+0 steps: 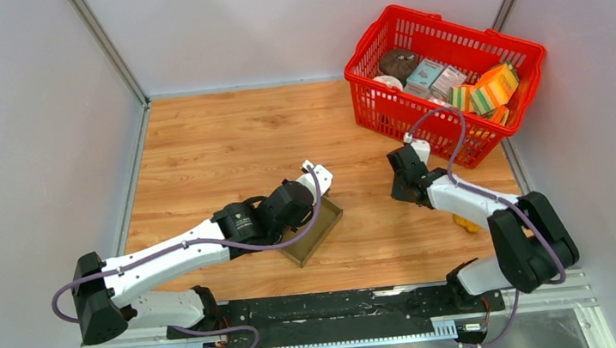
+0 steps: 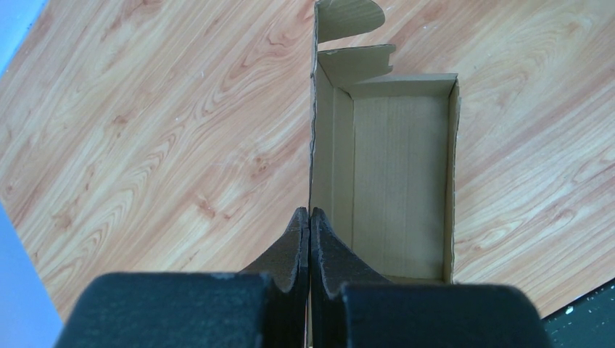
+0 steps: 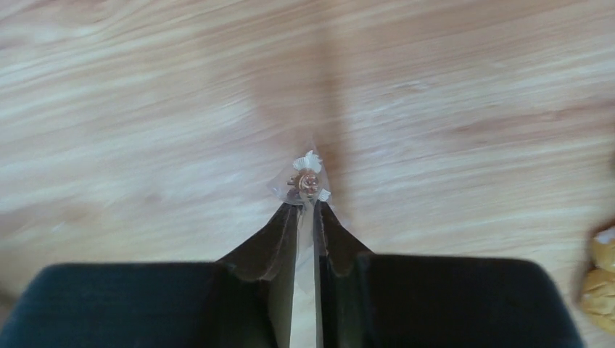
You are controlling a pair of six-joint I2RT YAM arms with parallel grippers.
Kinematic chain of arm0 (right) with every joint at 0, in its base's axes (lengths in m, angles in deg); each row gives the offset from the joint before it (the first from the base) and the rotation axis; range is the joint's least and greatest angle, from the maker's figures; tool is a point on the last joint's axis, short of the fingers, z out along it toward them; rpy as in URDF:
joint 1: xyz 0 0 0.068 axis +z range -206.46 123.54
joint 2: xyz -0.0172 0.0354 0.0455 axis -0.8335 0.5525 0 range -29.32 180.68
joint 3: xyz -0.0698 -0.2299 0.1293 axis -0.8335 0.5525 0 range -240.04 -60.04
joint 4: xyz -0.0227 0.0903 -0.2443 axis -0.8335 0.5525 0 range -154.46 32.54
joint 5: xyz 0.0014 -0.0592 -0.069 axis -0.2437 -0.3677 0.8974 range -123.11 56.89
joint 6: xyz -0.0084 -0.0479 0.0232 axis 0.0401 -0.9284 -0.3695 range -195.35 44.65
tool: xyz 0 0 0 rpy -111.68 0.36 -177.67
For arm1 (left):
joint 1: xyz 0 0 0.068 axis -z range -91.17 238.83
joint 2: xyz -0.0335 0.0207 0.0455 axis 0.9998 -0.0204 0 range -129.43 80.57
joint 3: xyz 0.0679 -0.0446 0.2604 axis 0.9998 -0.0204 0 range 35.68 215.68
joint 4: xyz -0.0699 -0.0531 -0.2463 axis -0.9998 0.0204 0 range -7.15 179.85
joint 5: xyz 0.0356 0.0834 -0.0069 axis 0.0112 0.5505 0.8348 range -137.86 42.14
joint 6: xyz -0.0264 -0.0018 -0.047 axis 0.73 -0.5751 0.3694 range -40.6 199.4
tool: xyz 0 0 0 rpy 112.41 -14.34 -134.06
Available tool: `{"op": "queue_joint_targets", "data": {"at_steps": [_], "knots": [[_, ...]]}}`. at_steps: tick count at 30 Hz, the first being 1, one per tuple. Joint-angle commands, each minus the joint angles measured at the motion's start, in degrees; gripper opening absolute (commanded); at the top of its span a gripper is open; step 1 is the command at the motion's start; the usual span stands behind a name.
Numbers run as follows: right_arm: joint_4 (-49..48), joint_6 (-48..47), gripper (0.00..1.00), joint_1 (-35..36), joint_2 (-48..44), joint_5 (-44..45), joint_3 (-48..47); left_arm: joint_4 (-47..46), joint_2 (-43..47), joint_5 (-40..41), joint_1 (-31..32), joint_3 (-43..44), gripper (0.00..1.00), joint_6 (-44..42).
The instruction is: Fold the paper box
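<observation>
The paper box (image 1: 317, 227) is a small open brown cardboard tray on the wooden table, partly under my left wrist. In the left wrist view its inside (image 2: 399, 181) faces up, with a rounded flap (image 2: 348, 18) standing at the far end of the left wall. My left gripper (image 1: 303, 205) is shut on that left wall, one finger inside and one outside (image 2: 310, 212). My right gripper (image 1: 405, 183) hovers over bare table to the right of the box. It is shut (image 3: 310, 204) on a small clear wrapper with a brown piece (image 3: 307, 181) in it.
A red basket (image 1: 533, 51) with colourful printed packages stands at the back right. A small yellow object (image 1: 465, 225) lies beside the right arm and shows at the right edge of the right wrist view (image 3: 602, 279). Grey walls enclose the table.
</observation>
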Motion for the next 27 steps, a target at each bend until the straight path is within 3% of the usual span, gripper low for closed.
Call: {"op": "queue_joint_targets", "data": {"at_steps": [1, 5, 9, 12, 13, 16, 17, 22, 27], "knots": [[-0.88, -1.49, 0.14, 4.4, -7.39, -9.23, -1.69, -1.47, -0.33, 0.06, 0.16, 1.39, 0.0, 0.96], [-2.63, 2.37, 0.13, 13.25, -14.5, -15.41, -1.69, -1.47, -0.42, 0.24, 0.16, 1.57, 0.0, 1.13], [-13.75, 7.9, 0.17, 22.07, -13.91, -24.96, -3.97, -1.21, -0.42, 0.59, 0.24, 1.83, 0.0, 1.22], [-23.2, 8.71, 0.37, 23.84, -8.38, -33.67, -5.55, -0.94, -0.51, 0.68, 0.24, 2.01, 0.0, 1.22], [-22.42, 7.49, 0.54, 23.66, -7.24, -33.27, -6.25, -0.94, -0.51, 0.68, 0.25, 2.01, 0.0, 1.22], [-19.34, 1.95, 0.77, 22.26, -10.11, -29.31, -5.04, -1.2, -0.77, 0.24, 0.16, 2.01, 0.0, 1.31], [-18.73, 0.81, 0.8, 21.04, -11.0, -29.04, -4.51, -1.2, -0.95, -0.2, 0.24, 2.01, 0.0, 1.4], [-13.98, -10.96, 0.81, 17.07, -13.9, -27.9, -4.24, -1.03, -0.51, -0.82, 0.16, 1.92, 0.03, 1.57], [-17.84, -18.96, 0.72, 15.31, -11.45, -35.17, -4.24, -1.2, 2.3, -1.34, 0.24, 1.57, 0.39, 2.71]]}}
